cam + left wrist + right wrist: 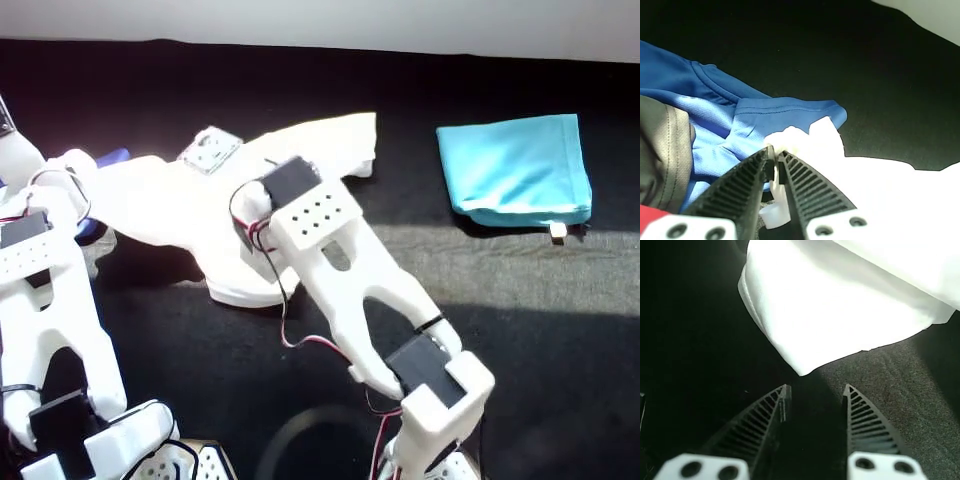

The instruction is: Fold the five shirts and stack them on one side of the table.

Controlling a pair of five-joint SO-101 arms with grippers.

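My left gripper [775, 156] is clenched on an edge of the white shirt [160, 200] — my right gripper [814, 392] stands released, the shirt's near corner lying just ahead of it on the desk [900, 385].

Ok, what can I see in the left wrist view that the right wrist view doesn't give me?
In the left wrist view, not the right: a blue shirt, a grey garment lying over its edge, and the left gripper shut on a bunched bit of the white shirt.

In the right wrist view, not the left: the right gripper, open, held over the table just short of a rounded corner of the white shirt.

Both share the white shirt and the dark table.
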